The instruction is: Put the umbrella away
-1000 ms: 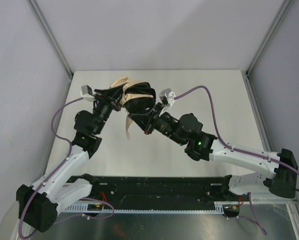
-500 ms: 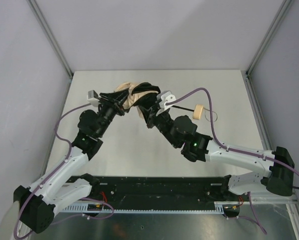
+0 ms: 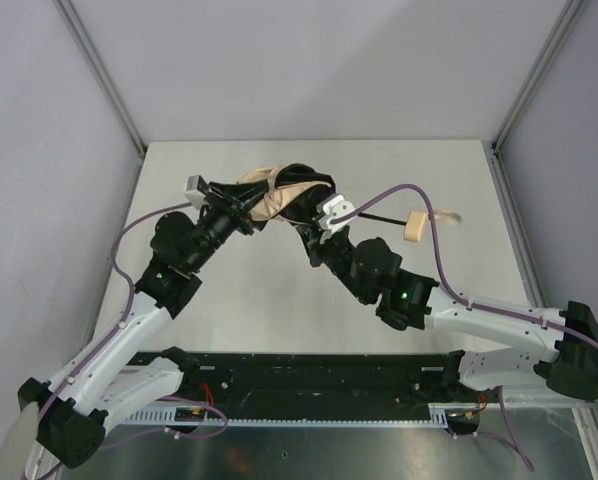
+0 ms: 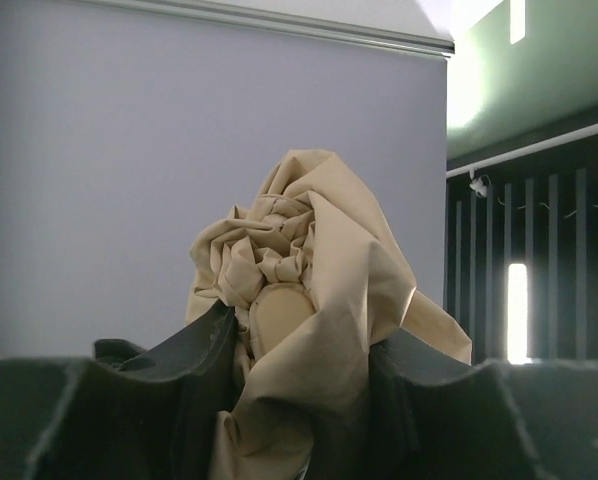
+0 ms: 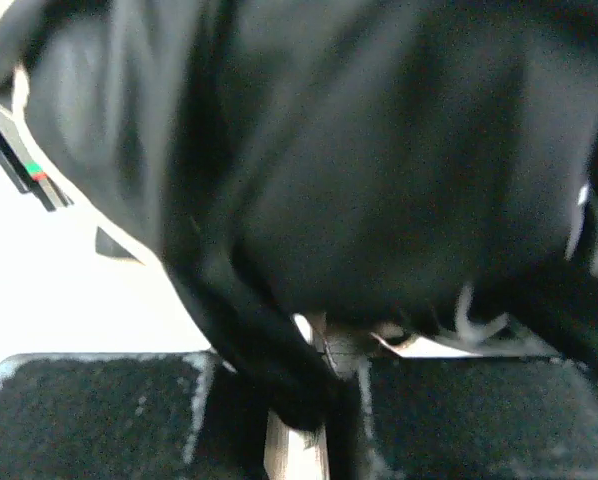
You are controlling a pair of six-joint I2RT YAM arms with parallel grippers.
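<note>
Umbrella's (image 3: pixel 279 192) floppy cloth sits pinched in left end effector (image 4: pixel 299 345); right end effector (image 5: pixel 314 400) grip unclear; I'd grab stiff shaft (image 3: pixel 379 216), three o'clock.

Handle (image 3: pixel 413 226) of umbrella (image 3: pixel 279 193) farther right.

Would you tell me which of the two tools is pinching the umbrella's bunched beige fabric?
The left tool: the umbrella's beige bundle sits between its fingers, whereas the right tool faces dark fabric.
</note>
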